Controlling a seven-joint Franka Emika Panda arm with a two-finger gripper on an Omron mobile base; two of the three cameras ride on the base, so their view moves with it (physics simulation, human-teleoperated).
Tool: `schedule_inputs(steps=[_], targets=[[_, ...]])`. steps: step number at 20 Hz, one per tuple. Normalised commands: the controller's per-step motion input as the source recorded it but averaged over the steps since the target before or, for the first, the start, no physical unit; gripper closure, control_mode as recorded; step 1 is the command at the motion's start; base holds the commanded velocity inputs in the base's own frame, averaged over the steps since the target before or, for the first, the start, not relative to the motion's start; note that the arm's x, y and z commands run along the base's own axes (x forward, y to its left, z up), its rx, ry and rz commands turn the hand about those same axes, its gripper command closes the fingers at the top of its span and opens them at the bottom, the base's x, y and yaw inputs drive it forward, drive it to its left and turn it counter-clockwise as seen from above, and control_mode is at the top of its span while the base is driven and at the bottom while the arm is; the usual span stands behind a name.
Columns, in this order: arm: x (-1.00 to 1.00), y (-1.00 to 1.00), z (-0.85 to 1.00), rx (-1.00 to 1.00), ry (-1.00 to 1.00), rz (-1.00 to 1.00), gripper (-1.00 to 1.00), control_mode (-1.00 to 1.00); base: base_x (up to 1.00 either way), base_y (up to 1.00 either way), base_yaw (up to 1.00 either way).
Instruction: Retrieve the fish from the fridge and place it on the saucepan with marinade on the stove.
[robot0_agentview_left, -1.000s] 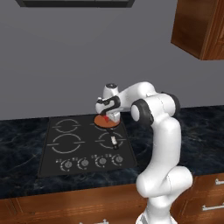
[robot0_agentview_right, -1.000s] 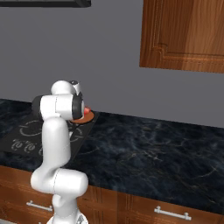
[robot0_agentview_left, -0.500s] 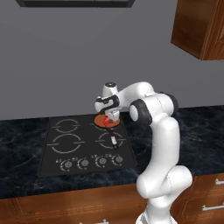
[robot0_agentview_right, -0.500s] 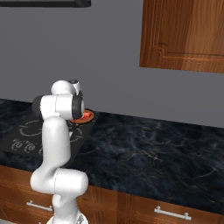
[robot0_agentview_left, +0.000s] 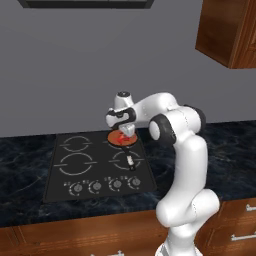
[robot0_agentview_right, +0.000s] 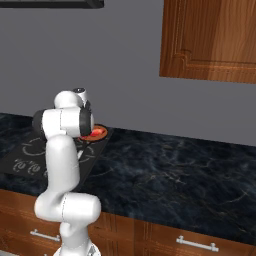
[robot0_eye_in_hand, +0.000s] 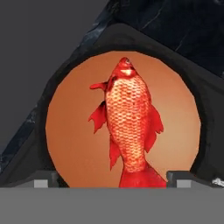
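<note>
The red-orange fish (robot0_eye_in_hand: 130, 127) lies flat on the orange-brown marinade (robot0_eye_in_hand: 74, 144) in the black saucepan (robot0_eye_in_hand: 131, 37). My gripper (robot0_eye_in_hand: 113, 180) hangs open just above it, with a finger tip at each side of the tail and neither touching the fish. In the left base view the gripper (robot0_agentview_left: 125, 131) hovers over the saucepan (robot0_agentview_left: 131, 145) on the back right burner of the stove (robot0_agentview_left: 95, 170), with the fish (robot0_agentview_left: 121, 139) showing red inside. The pan's handle (robot0_agentview_left: 130, 160) points toward the front. The saucepan (robot0_agentview_right: 96, 133) peeks from behind the arm. The fridge is out of view.
A row of round knobs (robot0_agentview_left: 105, 185) lines the stove's front. Dark marble counter (robot0_agentview_right: 175, 175) stretches to the right. Wooden wall cabinets (robot0_agentview_right: 210, 40) hang above right, a hood (robot0_agentview_left: 85, 3) above the stove. The grey wall stands close behind the pan.
The jaws went from shut to open, and the fish left the fingers and now rests in the marinade. The arm has hardly moved.
</note>
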Motion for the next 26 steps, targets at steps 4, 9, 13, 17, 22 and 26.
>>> schedule_inputs(steps=[4,9,13,17,22,26], targets=[[-1.0,-0.56,0.32,0.0,-0.28,0.0,-1.0,-1.0,0.0,0.0,0.0],[-1.0,-0.8,0.16,0.04,-0.4,0.0,-1.0,-1.0,0.0,0.0,0.0],[-1.0,-0.64,0.68,0.17,-0.31,0.0,-1.0,-1.0,0.0,0.0,0.0],[-1.0,-0.55,0.79,0.19,-0.28,0.0,-1.0,-1.0,0.0,0.0,0.0],[-0.94,-0.6,0.92,0.17,-0.26,0.0,-1.0,-1.0,0.0,0.0,0.0],[-0.76,-0.64,0.93,0.1,-0.2,0.0,-1.0,-1.0,0.0,0.0,0.0]])
